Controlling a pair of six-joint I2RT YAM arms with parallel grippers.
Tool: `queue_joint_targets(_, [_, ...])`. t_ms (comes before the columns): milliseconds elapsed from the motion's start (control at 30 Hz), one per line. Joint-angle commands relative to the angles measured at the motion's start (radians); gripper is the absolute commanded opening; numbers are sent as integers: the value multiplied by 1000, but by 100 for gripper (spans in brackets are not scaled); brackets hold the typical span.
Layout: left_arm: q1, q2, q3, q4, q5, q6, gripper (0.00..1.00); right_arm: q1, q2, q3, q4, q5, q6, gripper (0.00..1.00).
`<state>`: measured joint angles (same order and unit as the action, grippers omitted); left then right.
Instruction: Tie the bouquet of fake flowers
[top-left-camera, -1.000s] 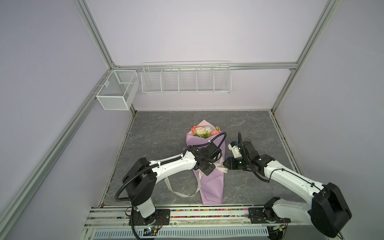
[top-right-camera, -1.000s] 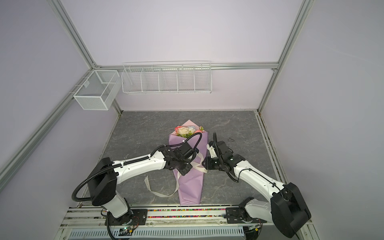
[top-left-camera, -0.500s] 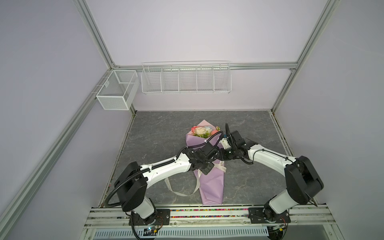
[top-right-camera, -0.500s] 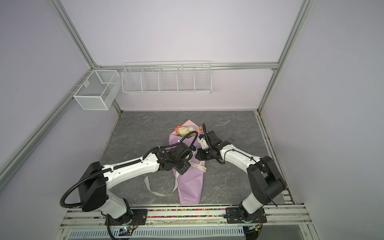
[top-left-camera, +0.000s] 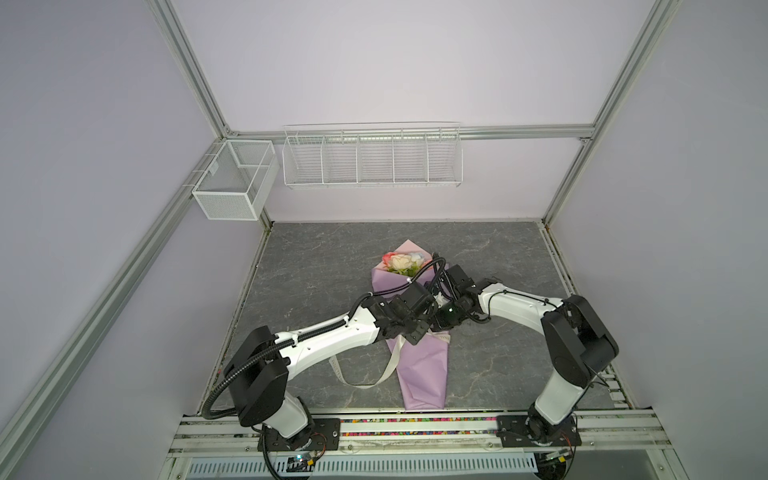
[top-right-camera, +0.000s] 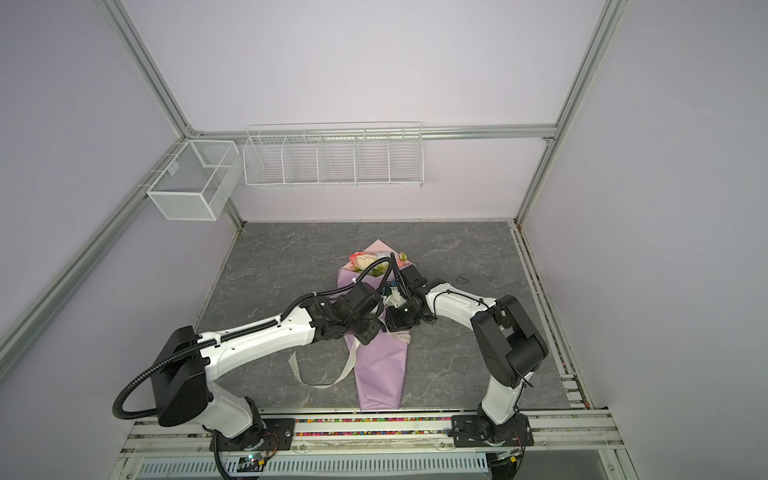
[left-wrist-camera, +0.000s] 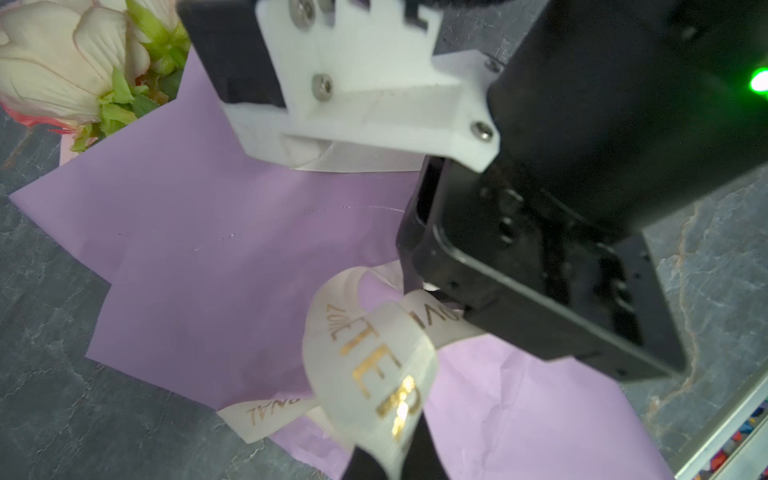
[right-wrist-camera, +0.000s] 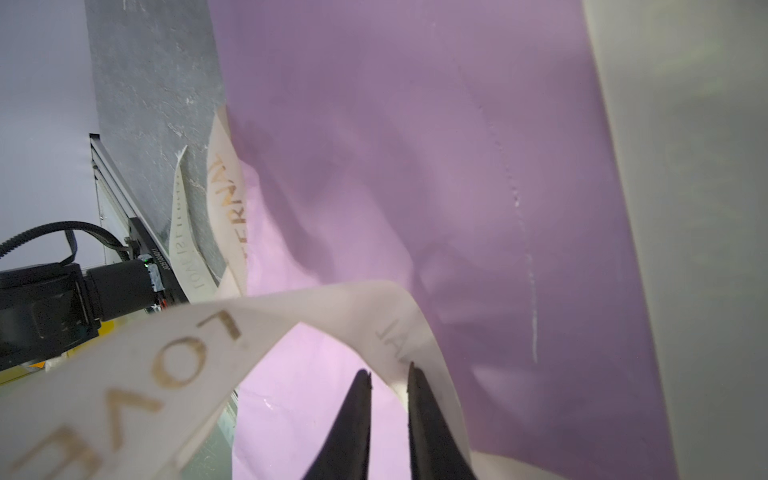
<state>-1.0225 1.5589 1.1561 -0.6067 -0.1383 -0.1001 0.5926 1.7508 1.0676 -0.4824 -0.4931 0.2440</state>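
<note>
The bouquet (left-wrist-camera: 62, 62) looks cloth, wrapping paper (left-wrist-camera: 208, 249) matt, ribbon (left-wrist-camera: 370, 357) satiny.

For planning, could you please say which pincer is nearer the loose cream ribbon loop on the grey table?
Left. The left pincer is just behind the cream ribbon loop; the right pincer lies farther right.

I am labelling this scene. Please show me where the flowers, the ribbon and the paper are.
flowers (top-left-camera: 401, 262), in a top view, on the cream rose.
ribbon (left-wrist-camera: 374, 357), left wrist view, on the gold-lettered loop.
paper (top-left-camera: 424, 374), in a top view, on its lower end.

Left gripper (left-wrist-camera: 390, 440), right gripper (right-wrist-camera: 388, 376) and ribbon (left-wrist-camera: 374, 353) crowd the wrapping paper (top-left-camera: 422, 374) — tabletop (top-left-camera: 316, 266) either side lies open.
</note>
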Motion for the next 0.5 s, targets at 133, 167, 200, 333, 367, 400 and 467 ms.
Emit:
queue_joint_targets(133, [-5,-14,5,0,-24,-6,6,-24,-48,42,-4,33,-11,20])
queue_joint_targets(167, [-5,-13,8,-4,-23,-7,6,-29,-54,51,-7,33,-10,21])
queue_joint_targets(200, [-5,-13,9,-7,-21,-7,5,-32,-58,59,-17,44,-7,21])
queue_joint_targets(333, [-5,-16,9,-3,-17,-9,5,-59,-47,76,-28,148,12,21])
queue_joint_targets(367, [-5,-13,7,-1,-16,-9,5,-68,-36,91,-41,176,13,21])
queue_joint_targets(400, [-5,-13,8,-2,-15,-9,5,-74,-27,103,-50,200,10,21])
queue_joint_targets(467, [-5,-13,9,-2,-17,-10,5,-84,-12,125,-59,241,9,21])
